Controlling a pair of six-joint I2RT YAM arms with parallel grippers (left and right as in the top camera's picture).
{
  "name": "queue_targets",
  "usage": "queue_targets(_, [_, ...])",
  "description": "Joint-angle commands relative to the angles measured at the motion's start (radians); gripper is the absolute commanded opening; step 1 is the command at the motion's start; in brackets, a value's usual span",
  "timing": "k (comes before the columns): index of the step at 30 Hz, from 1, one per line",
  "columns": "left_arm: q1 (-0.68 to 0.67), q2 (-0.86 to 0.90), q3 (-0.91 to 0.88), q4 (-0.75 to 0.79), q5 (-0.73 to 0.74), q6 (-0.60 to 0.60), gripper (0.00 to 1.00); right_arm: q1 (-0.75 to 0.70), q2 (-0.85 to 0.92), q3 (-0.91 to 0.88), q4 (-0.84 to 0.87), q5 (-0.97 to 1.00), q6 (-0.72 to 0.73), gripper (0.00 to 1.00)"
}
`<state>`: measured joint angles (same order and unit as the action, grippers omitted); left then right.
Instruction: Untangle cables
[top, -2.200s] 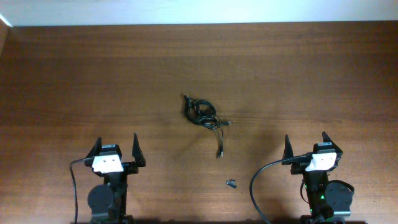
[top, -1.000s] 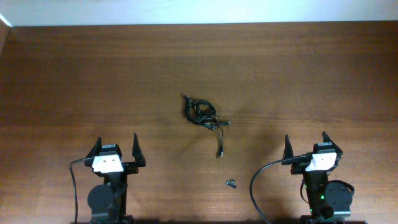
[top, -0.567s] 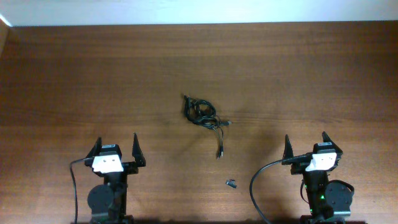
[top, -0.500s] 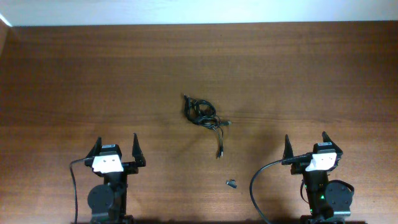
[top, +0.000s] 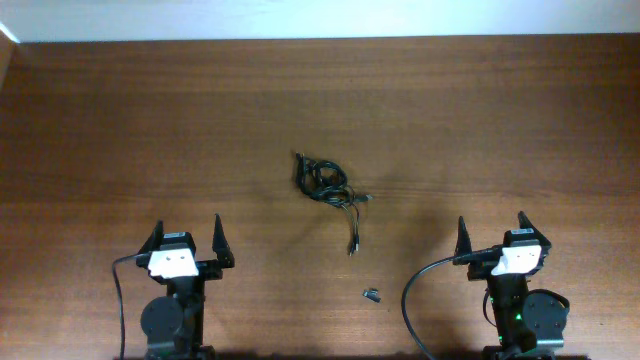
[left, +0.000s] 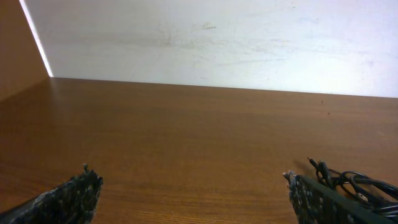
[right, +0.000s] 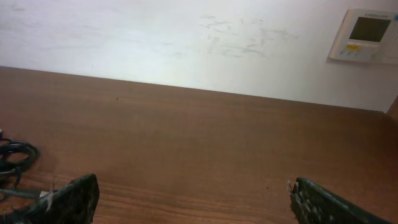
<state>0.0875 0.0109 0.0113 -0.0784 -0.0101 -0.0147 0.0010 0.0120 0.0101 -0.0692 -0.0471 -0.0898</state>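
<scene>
On brown wood table (top: 120, 120) below white wall (left: 217, 43), knotted cables (top: 325, 180); left tool (top: 187, 226), right tool (top: 491, 220) wide open.

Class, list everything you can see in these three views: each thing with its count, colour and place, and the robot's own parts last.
cables: one tangled bunch, black, mid-table
stubby piece: one, dark, nearer the robot than the bunch
table: one, brown wood, under everything
wall panel: one, white, on the wall, right wrist view
left hand: one, black, open, empty, near edge
right hand: one, black, open, empty, near edge
</scene>
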Motion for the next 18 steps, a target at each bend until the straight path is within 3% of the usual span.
queue_targets(1, [0.000, -0.005, -0.001, -0.006, 0.012, 0.015, 0.99, 0.011, -0.008, -0.004, -0.006, -0.009, -0.008, 0.99])
queue_targets(12, [0.000, -0.005, 0.008, -0.005, 0.050, -0.041, 0.99, 0.011, -0.008, -0.004, -0.006, -0.009, -0.008, 0.99])
queue_targets(18, [0.000, 0.010, 0.116, -0.142, 0.081, -0.040, 0.99, 0.011, -0.008, -0.004, -0.006, -0.009, -0.008, 0.99])
